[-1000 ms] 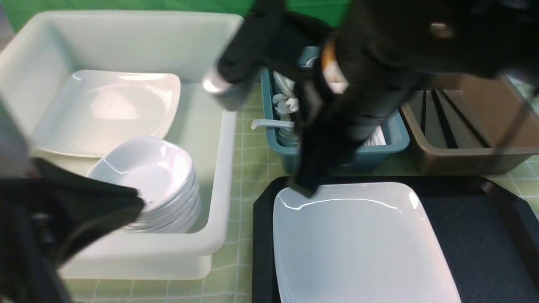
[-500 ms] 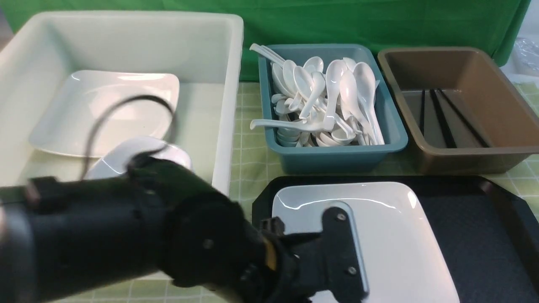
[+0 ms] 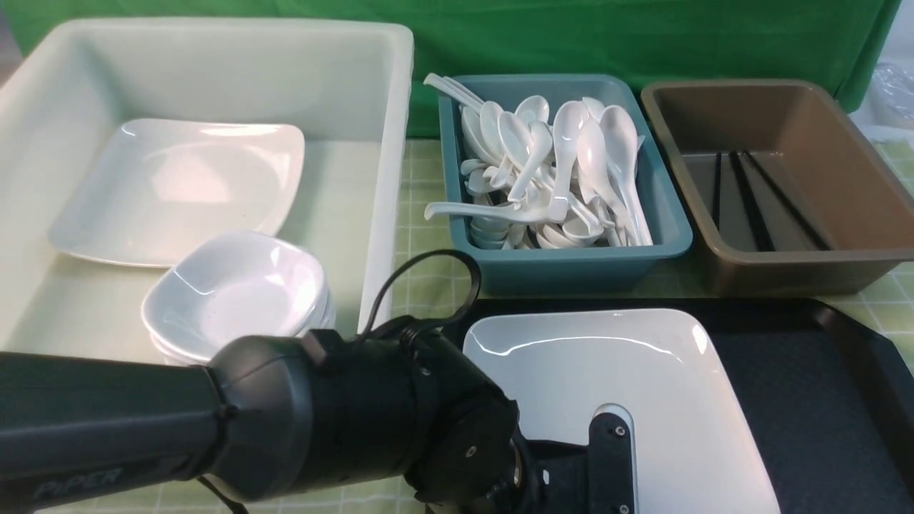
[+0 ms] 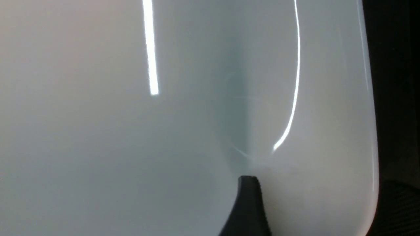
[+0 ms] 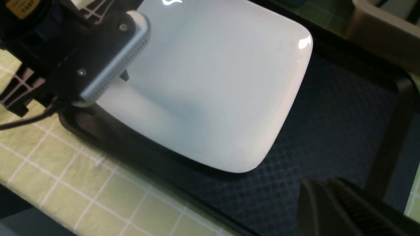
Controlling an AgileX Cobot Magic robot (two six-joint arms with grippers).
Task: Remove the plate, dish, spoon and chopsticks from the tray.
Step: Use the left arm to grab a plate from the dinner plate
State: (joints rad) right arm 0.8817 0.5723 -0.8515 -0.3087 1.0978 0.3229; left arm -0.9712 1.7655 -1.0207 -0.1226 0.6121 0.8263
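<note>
The large white square plate (image 3: 607,371) lies on the left part of the black tray (image 3: 800,400). My left arm reaches in from the left, and its gripper (image 4: 321,182) is open at the plate's near left edge. One finger (image 4: 249,203) is over the plate's inside (image 4: 164,131) and the other is outside the rim, over the tray (image 4: 393,82). My right gripper (image 5: 323,183) is nearly shut above the tray's textured floor (image 5: 328,114), beside the plate (image 5: 213,82). No dish, spoon or chopsticks show on the tray.
A white tub (image 3: 389,214) at the back left holds another large plate (image 3: 178,189) and a stack of small dishes (image 3: 235,300). A teal tub (image 3: 571,268) holds several spoons (image 3: 557,171). A brown tub (image 3: 800,268) holds black chopsticks (image 3: 750,207).
My right arm has drawn back from over the teal tub and left the front view. My left arm has swung in from the left and come down at the plate's near left edge.
</note>
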